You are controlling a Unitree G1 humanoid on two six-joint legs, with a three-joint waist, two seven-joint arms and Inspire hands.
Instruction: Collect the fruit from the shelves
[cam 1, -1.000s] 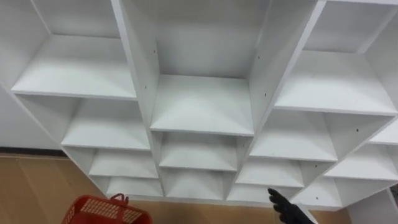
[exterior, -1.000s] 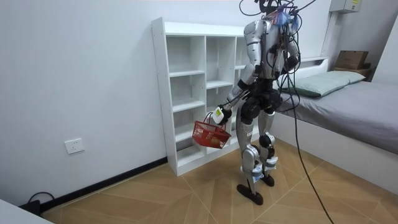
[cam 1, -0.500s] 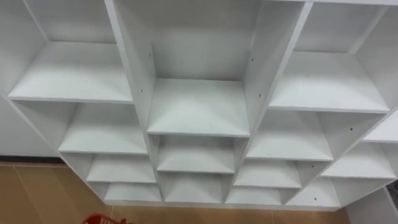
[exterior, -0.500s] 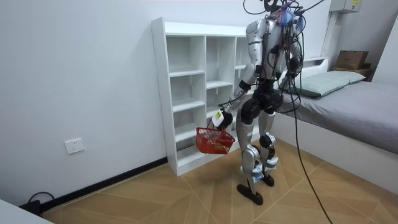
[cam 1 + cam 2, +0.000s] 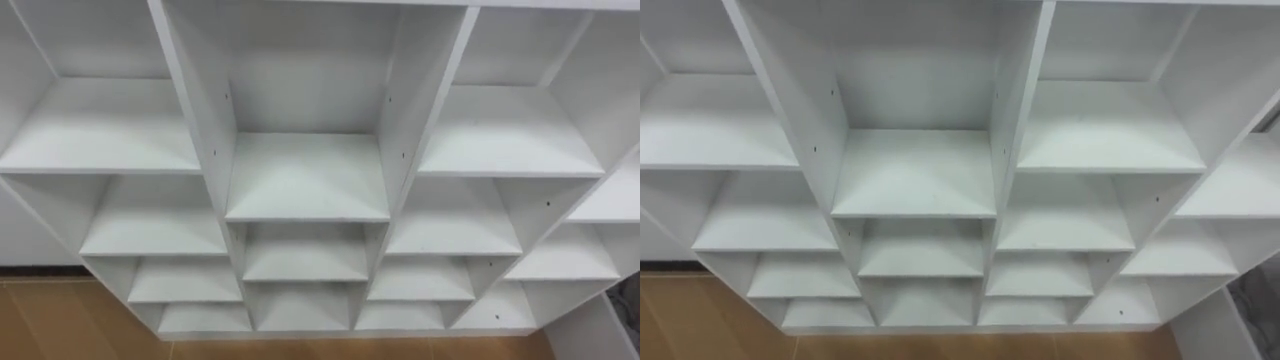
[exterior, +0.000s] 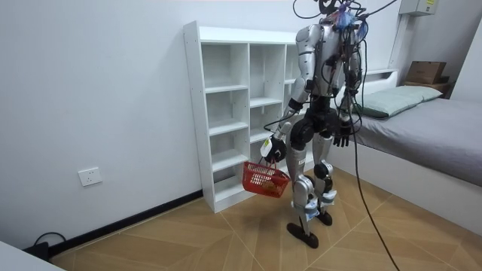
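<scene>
Whether fruit lies in the red plastic mesh basket (image 6: 265,179) I cannot tell. It has sunk lower, hanging under the left hand (image 6: 273,149), which is curled round its handle. The white open-shelved closet (image 5: 305,180) ahead stands bare, so collecting looks finished. The room view adds the right hand (image 6: 343,138) at the hip; it is open.

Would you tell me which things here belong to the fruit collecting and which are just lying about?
Job: white closet, red basket hanging from the left hand, right hand hanging free.
Lying about: bed, pillow, cardboard box, wall socket.
</scene>
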